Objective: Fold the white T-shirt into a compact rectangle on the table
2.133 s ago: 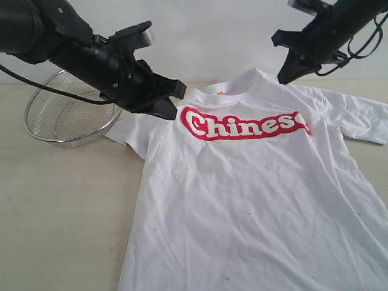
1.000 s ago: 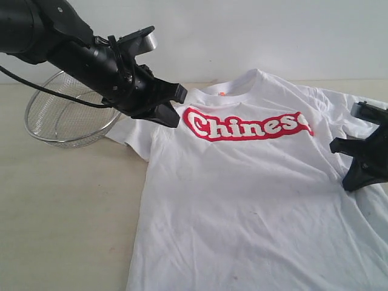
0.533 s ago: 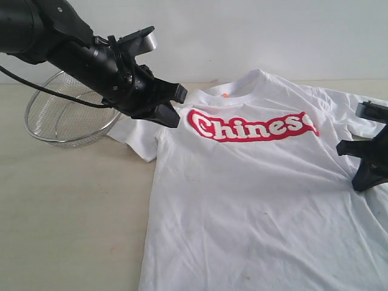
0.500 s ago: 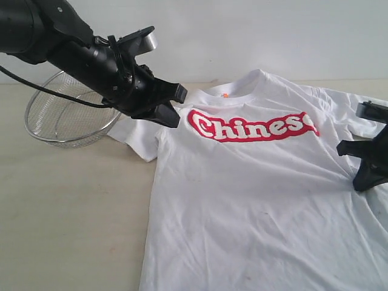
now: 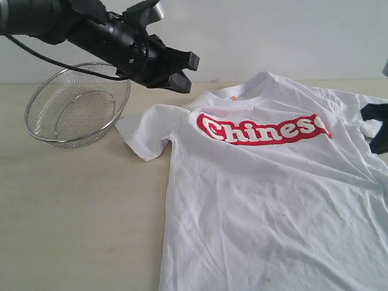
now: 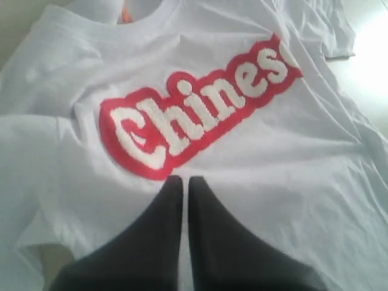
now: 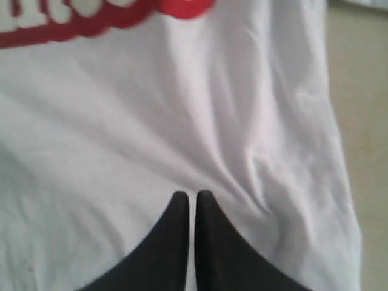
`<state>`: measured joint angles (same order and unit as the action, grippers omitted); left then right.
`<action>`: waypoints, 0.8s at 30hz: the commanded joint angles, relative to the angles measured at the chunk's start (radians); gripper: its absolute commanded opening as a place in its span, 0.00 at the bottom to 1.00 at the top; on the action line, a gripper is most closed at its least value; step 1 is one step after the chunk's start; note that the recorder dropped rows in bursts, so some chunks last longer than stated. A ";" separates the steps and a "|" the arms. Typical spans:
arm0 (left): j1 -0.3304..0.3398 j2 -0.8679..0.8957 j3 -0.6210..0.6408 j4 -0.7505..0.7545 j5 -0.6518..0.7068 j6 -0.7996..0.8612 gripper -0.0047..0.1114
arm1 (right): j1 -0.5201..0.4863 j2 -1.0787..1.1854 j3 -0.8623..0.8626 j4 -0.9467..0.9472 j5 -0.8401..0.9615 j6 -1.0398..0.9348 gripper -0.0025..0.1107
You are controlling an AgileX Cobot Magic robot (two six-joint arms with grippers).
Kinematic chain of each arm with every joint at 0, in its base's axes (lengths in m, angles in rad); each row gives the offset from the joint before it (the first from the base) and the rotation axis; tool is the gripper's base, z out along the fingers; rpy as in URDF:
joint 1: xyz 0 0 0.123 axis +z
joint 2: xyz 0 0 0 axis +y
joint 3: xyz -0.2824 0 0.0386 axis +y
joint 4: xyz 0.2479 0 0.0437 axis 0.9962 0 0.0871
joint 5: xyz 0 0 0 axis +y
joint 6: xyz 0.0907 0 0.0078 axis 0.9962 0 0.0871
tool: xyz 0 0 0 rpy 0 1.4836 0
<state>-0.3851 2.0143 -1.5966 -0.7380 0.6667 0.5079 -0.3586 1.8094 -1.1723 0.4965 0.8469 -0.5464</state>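
Observation:
The white T-shirt (image 5: 267, 200) lies flat and face up on the table (image 5: 73, 206), its red "Chinese" lettering (image 5: 264, 128) across the chest. My left gripper (image 5: 183, 79) is shut and empty, and hangs in the air above the shirt's left shoulder. In the left wrist view its fingertips (image 6: 180, 180) point at the lettering (image 6: 194, 115). My right gripper (image 5: 380, 142) is at the frame's right edge, above the shirt near its right sleeve. It is shut (image 7: 188, 195), its tips hang over the cloth (image 7: 121, 121), and folds spread out below them.
A steel mesh bowl (image 5: 76, 109) stands at the back left, close to the shirt's left sleeve (image 5: 148, 130). A pale wall rises behind the table. Bare tabletop lies left of the shirt.
The shirt has slid to the right together with my right gripper, which is now at the frame's edge. My left arm has risen off the left sleeve, uncovering it.

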 commanded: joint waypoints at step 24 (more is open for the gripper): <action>0.051 0.575 -0.702 0.316 0.305 -0.180 0.08 | 0.369 0.018 -0.004 0.096 -0.078 -0.066 0.02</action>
<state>-0.3250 2.5976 -2.2896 -0.4088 0.9396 0.3414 0.0107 1.8208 -1.1747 0.5907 0.7735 -0.6007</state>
